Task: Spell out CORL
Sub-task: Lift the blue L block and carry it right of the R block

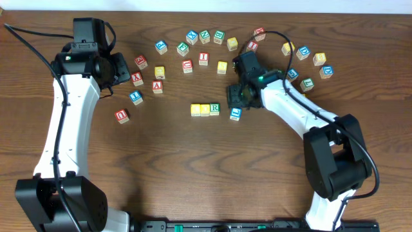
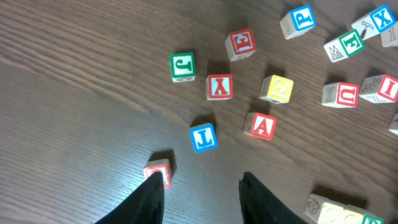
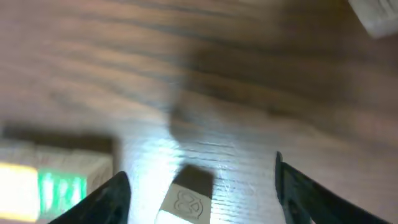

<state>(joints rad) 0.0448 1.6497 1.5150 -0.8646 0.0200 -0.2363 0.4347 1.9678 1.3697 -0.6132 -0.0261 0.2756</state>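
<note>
In the middle of the table a row of three blocks lies side by side: two yellow ones [image 1: 196, 109] [image 1: 205, 109] and a green R block [image 1: 214, 108]. Just right of the row, a little nearer, a blue block [image 1: 235, 114] rests on the wood. My right gripper [image 1: 236, 103] hovers over it, open. In the right wrist view the block [image 3: 186, 202] sits between the spread fingers [image 3: 112, 199], touching neither, and the row's green end [image 3: 62, 186] shows at the left. My left gripper [image 1: 122, 69] stands open and empty at the far left [image 2: 200, 175], high above the table.
Several loose letter blocks [image 1: 302, 53] lie in an arc at the back [image 1: 204, 37], some near the right arm. More lie by the left gripper: a red A [image 2: 261, 126], a blue block [image 2: 203, 137], a green J [image 2: 182, 66] and a yellow block [image 2: 277, 89].
</note>
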